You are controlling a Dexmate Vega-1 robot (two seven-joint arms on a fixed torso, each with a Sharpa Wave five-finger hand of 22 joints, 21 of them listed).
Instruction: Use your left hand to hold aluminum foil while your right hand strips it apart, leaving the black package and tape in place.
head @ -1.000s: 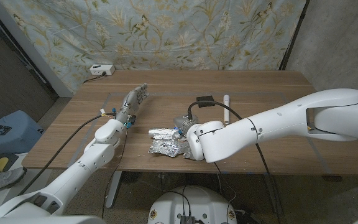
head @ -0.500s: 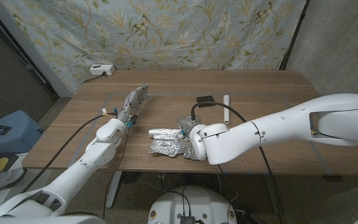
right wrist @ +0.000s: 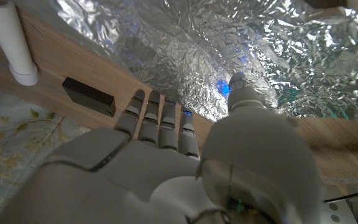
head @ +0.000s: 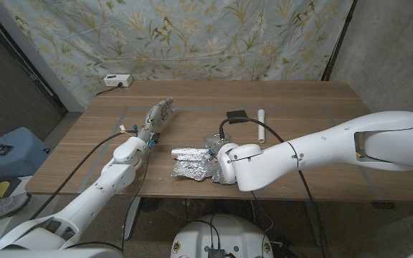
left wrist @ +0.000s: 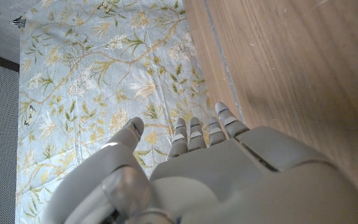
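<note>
Crumpled aluminium foil (head: 191, 169) lies near the table's front edge, with a rolled foil piece (head: 187, 152) just behind it. My right hand (head: 219, 148) hovers at the foil's right end, mostly hidden by its own wrist. In the right wrist view that hand (right wrist: 166, 155) reaches over the foil (right wrist: 185, 56) with straight fingers, the thumb tip at the foil, nothing pinched. My left hand (head: 157, 115) stands further back and to the left of the foil, fingers extended, holding nothing; the left wrist view shows the left hand (left wrist: 216, 162) against the floral cloth, with bare wood at the right side. A black package (head: 236, 115) and a white tube (head: 261, 123) lie behind the foil.
A white power strip (head: 117, 80) sits at the table's (head: 321, 107) far left corner. A floral cloth (head: 214, 36) hangs behind. The black package (right wrist: 89, 96) and white tube (right wrist: 8, 43) lie behind my right hand. My right forearm (head: 314, 147) spans the table's right half.
My right arm has sunk a little and its wrist has shifted slightly right and toward the front edge. The left hand has barely moved. The foil lies as before.
</note>
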